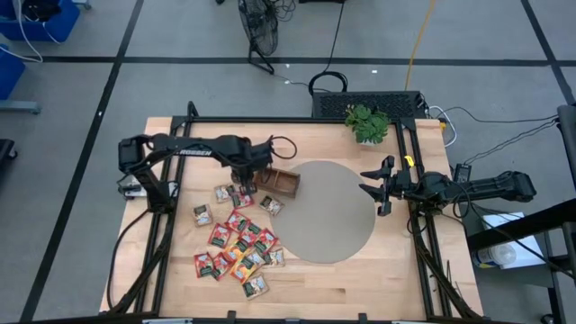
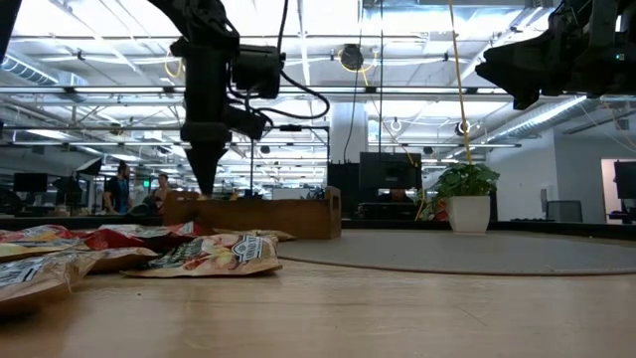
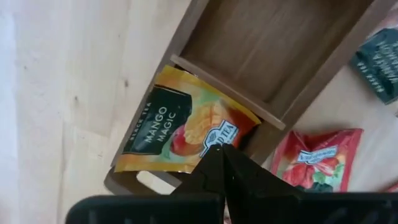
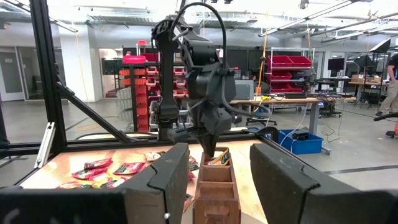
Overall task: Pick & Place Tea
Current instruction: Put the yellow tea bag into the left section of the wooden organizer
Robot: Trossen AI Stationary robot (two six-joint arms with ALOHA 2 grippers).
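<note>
Now the left gripper (image 3: 222,163) has its fingers pressed together on the edge of a yellow mango tea sachet (image 3: 180,124), which lies tilted in the end compartment of the wooden tray (image 1: 277,182), its top edge against the divider. The tray sits near the middle of the table (image 1: 360,279), just beside a round grey mat (image 1: 333,211). The remaining sachets (image 1: 236,245) lie scattered toward the table's front left, some overlapping, a few touching the tray's side.

These paper packets look very light, thin and floppy; one would likely bend or slide rather than resist, so a pinch at a free edge or corner seems the sound hold, not the flat middle. The glossy surface may slip.

The right gripper (image 1: 382,187) waits with its fingers apart above the mat's right side, near the potted plant (image 1: 367,122) at the back edge.
</note>
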